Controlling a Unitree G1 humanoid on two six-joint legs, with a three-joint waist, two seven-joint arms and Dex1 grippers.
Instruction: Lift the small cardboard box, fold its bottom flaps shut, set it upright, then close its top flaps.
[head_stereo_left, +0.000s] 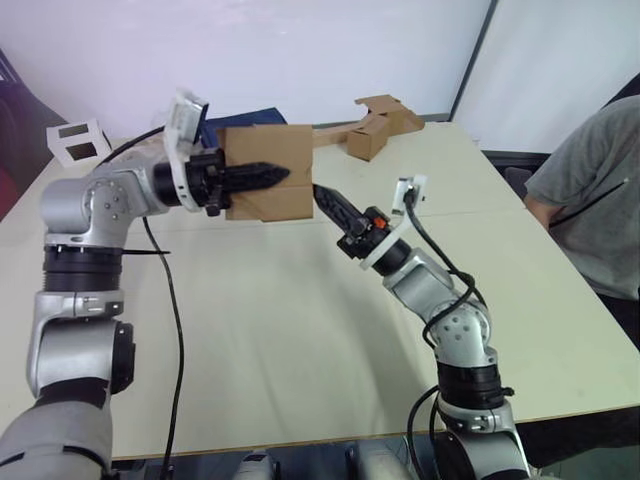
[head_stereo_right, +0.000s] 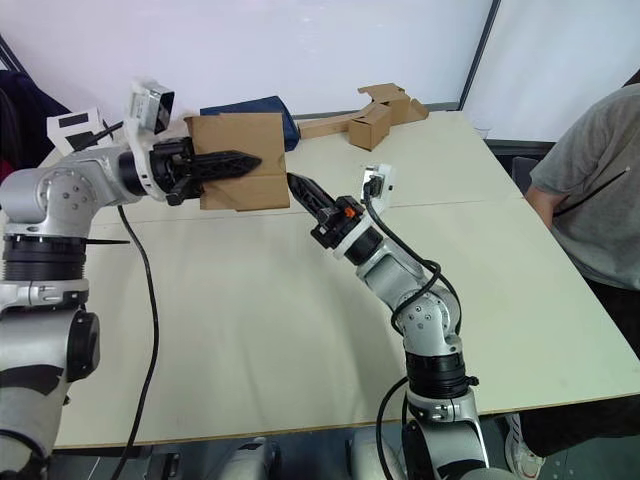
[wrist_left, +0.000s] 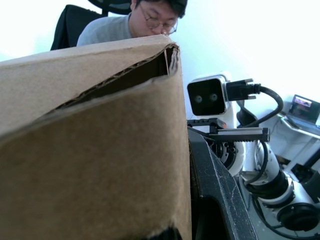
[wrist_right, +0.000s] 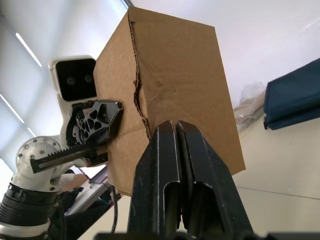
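The small cardboard box (head_stereo_left: 266, 147) is held in the air above the table's far left part. My left gripper (head_stereo_left: 283, 175) is shut on it, one black finger lying flat across its near face. In the left wrist view the box (wrist_left: 90, 150) looms close, with a finger (wrist_left: 215, 200) beside its wall. My right gripper (head_stereo_left: 320, 192) is shut, and its tip touches the box's lower right corner. In the right wrist view the shut fingers (wrist_right: 165, 150) point at a folded flap (wrist_right: 185, 75) with a ragged seam. Which end this is I cannot tell.
Brown cardboard pieces joined in a long strip (head_stereo_left: 375, 125) lie at the table's far edge. A white box with dark windows (head_stereo_left: 78, 140) sits far left, a dark blue bag (head_stereo_right: 250, 108) behind the box. A person (head_stereo_left: 590, 200) sits at the right. The table (head_stereo_left: 300, 330) stretches below.
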